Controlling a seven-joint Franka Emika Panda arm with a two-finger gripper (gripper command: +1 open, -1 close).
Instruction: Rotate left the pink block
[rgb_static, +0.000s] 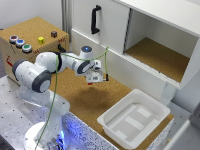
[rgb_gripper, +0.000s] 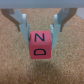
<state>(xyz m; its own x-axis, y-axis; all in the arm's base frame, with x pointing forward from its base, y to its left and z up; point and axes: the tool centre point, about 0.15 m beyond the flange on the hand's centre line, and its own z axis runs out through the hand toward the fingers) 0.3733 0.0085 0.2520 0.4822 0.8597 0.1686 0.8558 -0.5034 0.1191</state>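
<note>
Claw (rgb_gripper: 39, 24) closed on pink block, holding it above cork counter (rgb_gripper: 15, 62). Block looked light, rigid; pinch opposite flat sides.

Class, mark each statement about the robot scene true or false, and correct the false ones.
1. The pink block has black letters on its faces. True.
2. The tool is shut on the block. True: its fingers grip the block, one on either side, above the cork surface.
3. The white bin holds the block. False: the bin looks empty.
4. The cabinet's sliding door has a black handle. True.
5. The box at the exterior view's left carries coloured buttons. True.
</note>
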